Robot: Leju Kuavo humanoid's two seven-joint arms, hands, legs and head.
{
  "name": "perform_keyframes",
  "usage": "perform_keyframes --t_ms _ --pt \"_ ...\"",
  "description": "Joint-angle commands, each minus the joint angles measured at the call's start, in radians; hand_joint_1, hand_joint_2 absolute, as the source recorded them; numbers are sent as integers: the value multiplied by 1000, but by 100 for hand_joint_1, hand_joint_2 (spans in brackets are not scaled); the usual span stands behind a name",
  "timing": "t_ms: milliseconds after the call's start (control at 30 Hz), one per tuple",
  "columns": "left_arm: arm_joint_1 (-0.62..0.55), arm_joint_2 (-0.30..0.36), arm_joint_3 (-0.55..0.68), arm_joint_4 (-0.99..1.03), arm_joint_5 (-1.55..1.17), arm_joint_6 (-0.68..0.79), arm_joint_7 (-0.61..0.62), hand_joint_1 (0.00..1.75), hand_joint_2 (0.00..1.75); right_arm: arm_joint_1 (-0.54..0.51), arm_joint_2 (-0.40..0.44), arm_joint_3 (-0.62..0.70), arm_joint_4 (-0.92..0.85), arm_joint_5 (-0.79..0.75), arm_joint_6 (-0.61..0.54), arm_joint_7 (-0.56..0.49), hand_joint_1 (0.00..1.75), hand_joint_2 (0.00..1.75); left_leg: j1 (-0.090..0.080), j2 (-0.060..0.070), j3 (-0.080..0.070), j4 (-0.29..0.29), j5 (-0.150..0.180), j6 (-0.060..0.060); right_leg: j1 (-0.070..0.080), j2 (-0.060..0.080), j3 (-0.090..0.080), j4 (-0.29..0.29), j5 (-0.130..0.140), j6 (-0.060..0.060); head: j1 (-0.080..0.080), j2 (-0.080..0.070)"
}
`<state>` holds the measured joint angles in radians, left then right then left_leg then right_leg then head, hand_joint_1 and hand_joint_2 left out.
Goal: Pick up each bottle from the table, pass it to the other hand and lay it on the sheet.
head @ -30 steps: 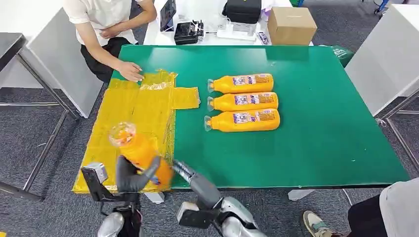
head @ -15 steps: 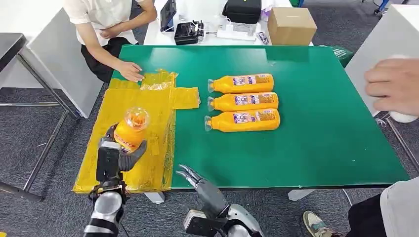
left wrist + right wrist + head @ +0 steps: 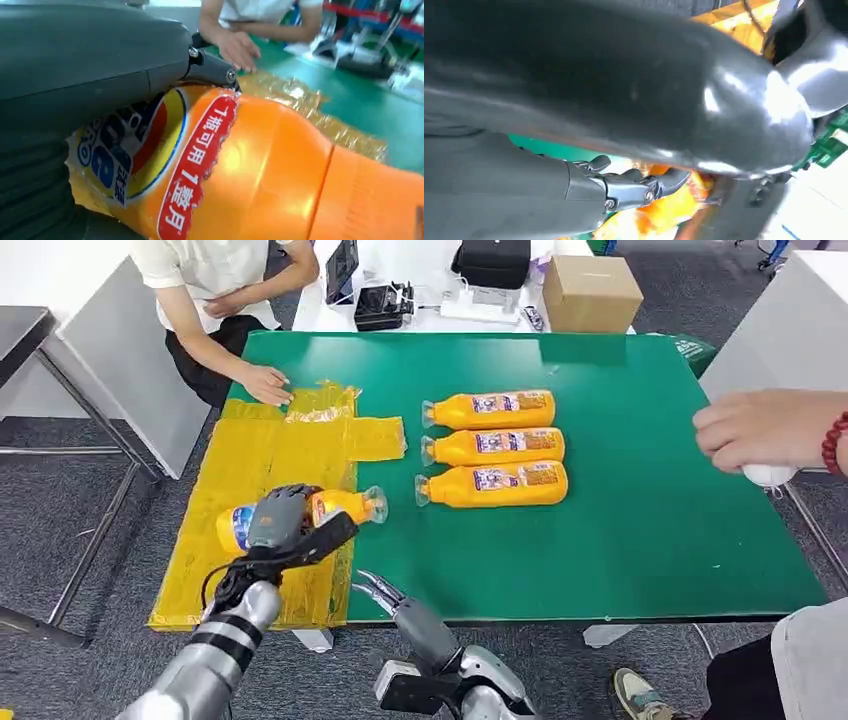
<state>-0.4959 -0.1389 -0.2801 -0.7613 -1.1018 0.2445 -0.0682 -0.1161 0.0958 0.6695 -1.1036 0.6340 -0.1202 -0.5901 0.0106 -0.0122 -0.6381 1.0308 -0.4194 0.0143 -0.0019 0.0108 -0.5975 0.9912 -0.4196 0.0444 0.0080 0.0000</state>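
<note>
My left hand (image 3: pixel 283 525) grips an orange bottle (image 3: pixel 340 506) and holds it on its side just over the yellow sheet (image 3: pixel 262 455), cap pointing toward the green table's middle. The left wrist view shows the same bottle (image 3: pixel 260 170) close up under my left hand (image 3: pixel 90 65), label facing the camera. Three more orange bottles (image 3: pixel 490 447) lie side by side on the green table (image 3: pixel 650 500). My right hand (image 3: pixel 388 598) is at the table's near edge with fingers spread and nothing in it, and it shows in the right wrist view (image 3: pixel 629 187) too.
A person sits at the far left with a hand (image 3: pixel 265 387) on the sheet's far end. Another person's hand (image 3: pixel 760 430) reaches in from the right edge. A cardboard box (image 3: pixel 590 290) and dark devices stand behind the table.
My left hand has tipped the bottle from upright to lying on its side and carried it forward over the sheet. The right hand stayed low at the table edge. The person's hand at right shifted slightly.
</note>
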Motion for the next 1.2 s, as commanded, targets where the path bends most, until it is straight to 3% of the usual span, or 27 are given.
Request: perform_keyframes --t_ms 33,67,100,133,400,733,800,933,1200 --pt "-164 10 -139 397 -115 -124 109 155 175 -39 -7 -2 51 -10 21 -13 0 0 0 1 2 -1 0 0 0 0 2 -1 0 -1 0 0" --pt "-172 7 -124 416 -105 -151 107 51 175 -40 -3 -6 59 -14 21 -17 0 0 -1 3 4 -2 0 0 0 1 3 -1 1 -1 0 0" --pt "-177 2 -110 425 -92 -178 107 16 175 -40 -1 -8 65 -16 22 -18 0 0 -1 3 4 -1 0 0 0 1 3 -1 1 -1 0 0" --pt "-180 0 -97 430 -78 -194 103 0 175 -41 0 -7 70 -17 23 -17 0 0 0 3 5 -1 0 0 0 1 4 -1 1 -1 0 0" --pt "-182 -9 -5 413 33 -260 17 0 175 -48 2 -1 114 -27 4 -39 0 0 -1 4 11 -3 0 0 0 2 10 -2 1 -1 0 0" --pt "-184 -28 15 349 144 -304 -96 0 175 -47 -7 4 133 -46 -15 -53 0 0 0 1 9 -2 0 -1 0 0 9 -1 0 -1 0 0" --pt "-158 -38 38 293 230 -322 -168 0 175 -37 -13 0 122 -50 -25 -56 0 0 -1 2 9 -2 0 0 0 1 9 -1 1 -1 0 0" --pt "-142 -34 24 256 263 -328 -180 0 175 -32 -17 0 117 -52 -29 -58 0 0 0 1 9 -1 0 0 0 0 9 -1 0 -1 0 0" --pt "115 12 -31 -296 711 -348 -297 0 175 5 -40 3 101 -42 -66 -66 0 0 -1 3 7 -2 -1 0 0 1 6 -1 0 -1 0 0"
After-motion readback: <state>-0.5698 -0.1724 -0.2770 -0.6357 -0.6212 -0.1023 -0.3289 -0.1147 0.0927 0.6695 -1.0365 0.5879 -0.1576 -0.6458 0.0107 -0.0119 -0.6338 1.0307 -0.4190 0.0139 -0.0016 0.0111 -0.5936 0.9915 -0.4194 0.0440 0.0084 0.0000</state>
